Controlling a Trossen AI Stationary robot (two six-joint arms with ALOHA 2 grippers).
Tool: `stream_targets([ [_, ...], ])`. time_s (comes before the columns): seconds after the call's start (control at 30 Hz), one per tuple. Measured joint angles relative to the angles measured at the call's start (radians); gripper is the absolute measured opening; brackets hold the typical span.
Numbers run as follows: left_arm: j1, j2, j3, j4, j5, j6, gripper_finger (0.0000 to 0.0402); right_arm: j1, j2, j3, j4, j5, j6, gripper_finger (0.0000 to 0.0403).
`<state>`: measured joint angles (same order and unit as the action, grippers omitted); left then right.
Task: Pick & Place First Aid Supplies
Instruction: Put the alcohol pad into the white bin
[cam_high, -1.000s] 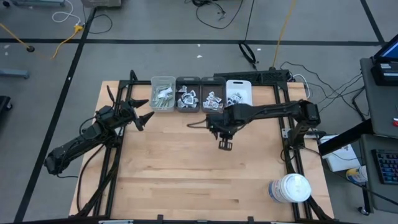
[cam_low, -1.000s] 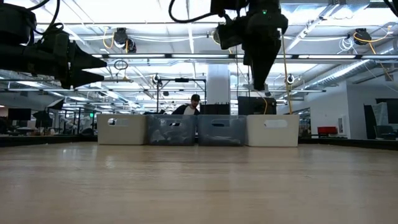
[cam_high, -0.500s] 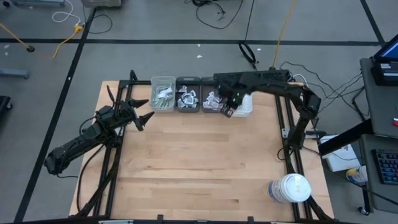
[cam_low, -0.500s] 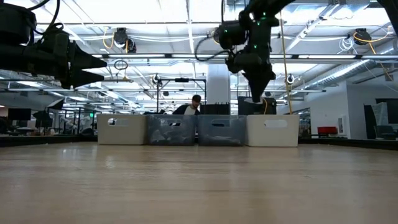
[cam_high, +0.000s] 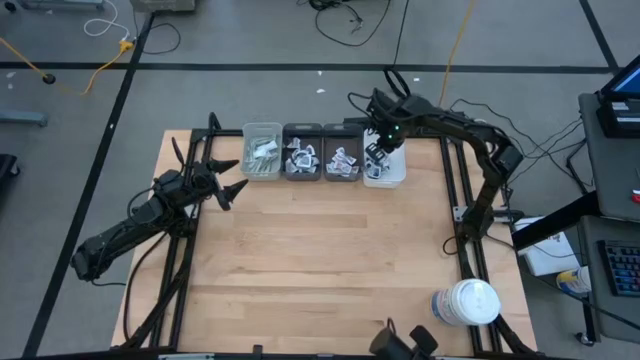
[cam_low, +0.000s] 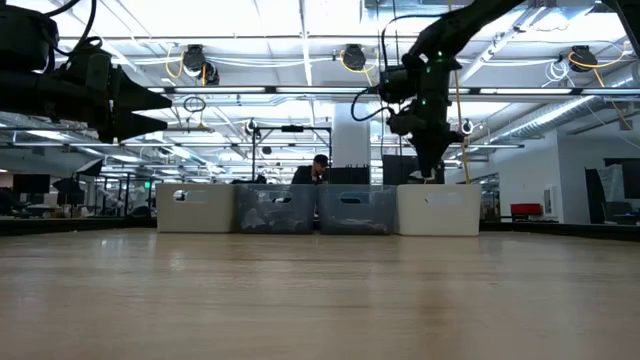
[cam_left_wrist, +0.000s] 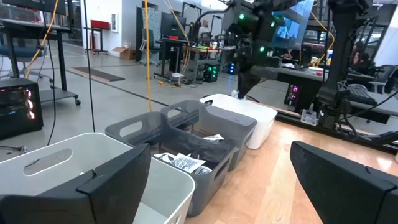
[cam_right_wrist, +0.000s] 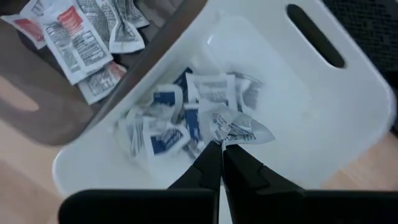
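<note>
Right wrist view: sachets' (cam_right_wrist: 168, 127) print unreadable.

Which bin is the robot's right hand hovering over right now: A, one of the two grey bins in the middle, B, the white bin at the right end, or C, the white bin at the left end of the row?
B: the high view shows the right hand above the white rectangular plastic bin at the right end, and its wrist view looks down on that bin's blue-printed white sachets.

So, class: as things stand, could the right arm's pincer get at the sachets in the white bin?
Probably yes. The right pincer hangs shut just above the sachets in the open-topped white bin, with a white sachet pinched in its tips; it must open first.
</note>
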<state>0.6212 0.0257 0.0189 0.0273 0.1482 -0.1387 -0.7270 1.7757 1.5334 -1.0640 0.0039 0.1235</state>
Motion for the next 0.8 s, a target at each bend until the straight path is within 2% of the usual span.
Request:
stream_targets([
  [0.4,0.000,0.000,0.000,0.000,0.000,0.000,0.0392,-0.011,0.021,-0.184,0.257,-0.001,0.019,0.0000],
  [0.57,0.000,0.000,0.000,0.000,0.000,0.000,0.0392,-0.009,0.022,-0.240,0.306,-0.003,0.038,0.0003],
  [0.67,0.000,0.000,0.000,0.000,0.000,0.000,0.0392,-0.009,0.022,-0.240,0.324,-0.002,0.043,0.0021],
  [0.8,0.000,0.000,0.000,0.000,0.000,0.000,0.0392,-0.008,0.022,-0.240,0.362,-0.007,0.048,0.0075],
])
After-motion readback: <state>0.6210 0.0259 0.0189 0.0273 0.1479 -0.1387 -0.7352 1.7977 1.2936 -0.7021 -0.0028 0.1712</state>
